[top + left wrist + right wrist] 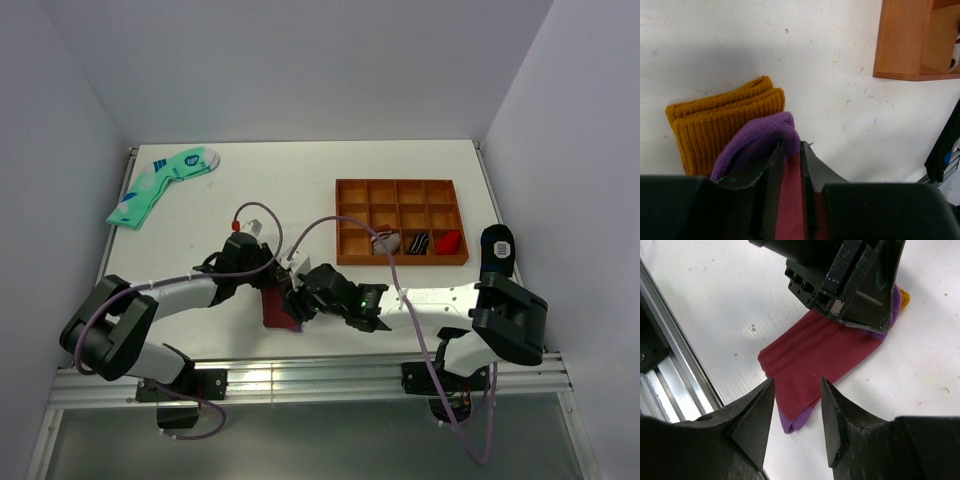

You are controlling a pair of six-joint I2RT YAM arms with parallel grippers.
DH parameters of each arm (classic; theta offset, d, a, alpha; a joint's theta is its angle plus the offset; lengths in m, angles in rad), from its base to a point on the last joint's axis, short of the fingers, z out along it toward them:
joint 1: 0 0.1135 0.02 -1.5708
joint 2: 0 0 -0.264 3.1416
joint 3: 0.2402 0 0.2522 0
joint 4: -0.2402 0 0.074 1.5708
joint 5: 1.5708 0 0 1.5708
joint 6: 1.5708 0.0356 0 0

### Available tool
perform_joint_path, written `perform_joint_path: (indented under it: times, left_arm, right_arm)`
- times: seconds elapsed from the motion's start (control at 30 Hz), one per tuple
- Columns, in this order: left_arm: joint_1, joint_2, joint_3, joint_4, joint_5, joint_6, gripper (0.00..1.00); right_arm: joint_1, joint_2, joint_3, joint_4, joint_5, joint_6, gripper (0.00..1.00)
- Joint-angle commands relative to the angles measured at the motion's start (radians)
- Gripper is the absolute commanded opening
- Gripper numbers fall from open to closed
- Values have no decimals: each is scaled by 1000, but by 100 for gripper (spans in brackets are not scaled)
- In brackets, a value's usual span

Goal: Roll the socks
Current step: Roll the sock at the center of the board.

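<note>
**Left of the tray (400, 261), nearer the arms: roll barely begun**

The socks (277, 308) lie mostly flat on the tabletop (300, 190), so nearly all the rolling looks left. The left hand (792, 165) is over their maroon fabric beside the mustard cuff. The right hand (797, 385) hovers over their purple end, jaws apart and empty.

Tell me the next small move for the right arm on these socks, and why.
Probably lower the right gripper onto the purple toe end of the socks and close its fingers there. They stand open above that loose end, while the left gripper is over the maroon fabric near the mustard cuff, so the toe looks ready to roll.
</note>
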Motion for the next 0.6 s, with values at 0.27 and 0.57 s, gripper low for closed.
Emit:
perform_joint_path:
  times: [0.27,0.57]
  left_arm:
    - [5,-249,-30,-74,-161,-93,31]
    - [2,-484,-248,-163,-367,-206,32]
  right_arm:
    - [-6,-84,-47,58,-62,-61,49]
    - [17,112,34,64,-46,-88,47]
